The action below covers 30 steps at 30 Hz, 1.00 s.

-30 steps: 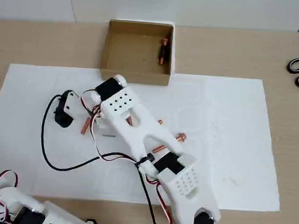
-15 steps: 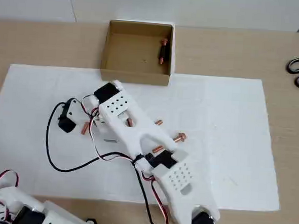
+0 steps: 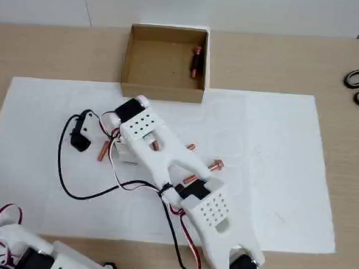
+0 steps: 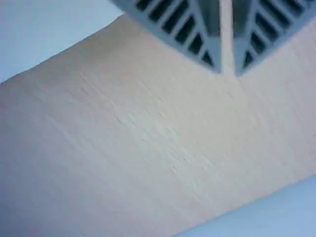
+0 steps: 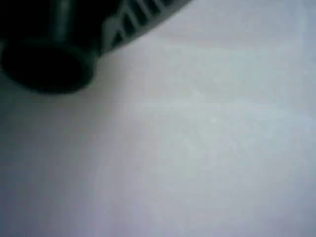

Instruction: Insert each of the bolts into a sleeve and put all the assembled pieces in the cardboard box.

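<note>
Right gripper (image 3: 110,143) left of centre in the high view, low over the white paper (image 3: 277,134) and tucked under its own arm; wide or narrow, cannot tell. In its wrist view, a dark round blur (image 5: 47,64) at upper left, possibly a sleeve end, too blurred to settle. Just below and left of that gripper, a loose copper bolt (image 3: 103,151), long axis steeply diagonal, close to upright in the frame. Further bolts (image 3: 216,165) scattered toward centre, some partly under the arm. Left gripper (image 4: 226,69) closed to a thin slit, holding nothing, over bare wooden table (image 4: 148,148); its arm folded at lower left, well apart from every bolt. Right arm plainly the nearer, by judgement. In the cardboard box (image 3: 162,92) at top centre, one assembled piece (image 3: 196,61) near the right wall.
</note>
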Tool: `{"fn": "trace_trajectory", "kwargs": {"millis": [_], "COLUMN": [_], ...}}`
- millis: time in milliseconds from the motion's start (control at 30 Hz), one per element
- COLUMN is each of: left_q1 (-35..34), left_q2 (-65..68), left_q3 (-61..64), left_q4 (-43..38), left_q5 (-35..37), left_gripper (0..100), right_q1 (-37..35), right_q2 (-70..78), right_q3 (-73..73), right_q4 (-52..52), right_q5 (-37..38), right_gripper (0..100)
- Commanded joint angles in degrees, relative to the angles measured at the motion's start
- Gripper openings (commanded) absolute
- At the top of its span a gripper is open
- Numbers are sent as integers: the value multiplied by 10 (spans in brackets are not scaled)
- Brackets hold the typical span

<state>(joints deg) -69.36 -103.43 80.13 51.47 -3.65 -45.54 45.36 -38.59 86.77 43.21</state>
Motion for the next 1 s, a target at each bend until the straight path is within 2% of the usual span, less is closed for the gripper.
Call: {"fn": "trace_trajectory", "kwargs": {"millis": [0,300,467,567,667,867,967], "left_q1": [-1,3,11,59,151,469,571], "left_q2": [-6,-6,-6,-6,-6,-3,-3], "left_q3": [-3,-3,-5,-7,-29,-96,-96], "left_q4": [1,1,1,2,20,139,140], "left_q5": [-1,2,4,4,4,6,49], "left_gripper": [6,6,6,6,6,6,6], "right_q1": [-7,6,39,62,80,102,129], "right_q2": [-4,-82,-168,-210,-247,-343,-400], "right_q3": [-6,-76,-76,-75,-49,87,116], "right_q4": [4,97,102,109,109,108,106], "right_q5": [-5,-7,-81,-124,-164,-176,-197], "right_gripper": [4,3,3,3,3,3,3]}}
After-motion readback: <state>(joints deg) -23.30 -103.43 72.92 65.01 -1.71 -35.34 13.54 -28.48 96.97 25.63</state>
